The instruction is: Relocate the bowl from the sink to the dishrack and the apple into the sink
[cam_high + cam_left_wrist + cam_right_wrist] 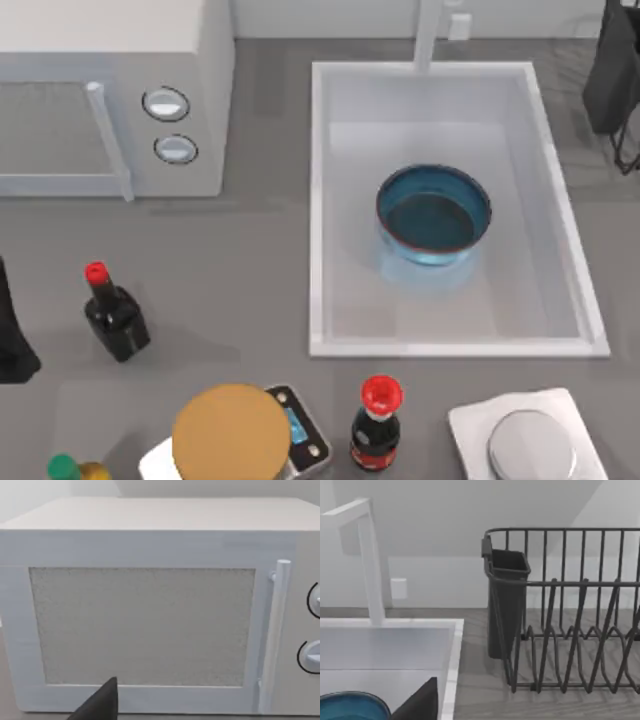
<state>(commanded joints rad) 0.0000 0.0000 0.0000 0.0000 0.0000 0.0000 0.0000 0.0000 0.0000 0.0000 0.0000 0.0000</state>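
Bowl, glossy blue with a thin reddish-brown rim, sits upright inside the sink, a little toward the faucet end and well apart from every wall; the right wrist view catches a slice of it at the basin's near edge. My left arm shows as a dark shape at the far left edge of the desk in the top view, near the dark bottle with the red cap, and its wrist camera faces the door of the white microwave squarely, with one dark finger poking into view; whether its jaws are open or closed cannot be told. My right arm is out of the top view, and its camera looks across the sink corner toward the faucet post and the dark wire dishrack with its cutlery cup; again only one finger shows, so the state of those jaws cannot be told either. Along the near edge of the desk stand a flat tan disc on a small scale, a second red-capped bottle whose label is too small to read, and a white scale with a metal plate. No legible writing appears anywhere.
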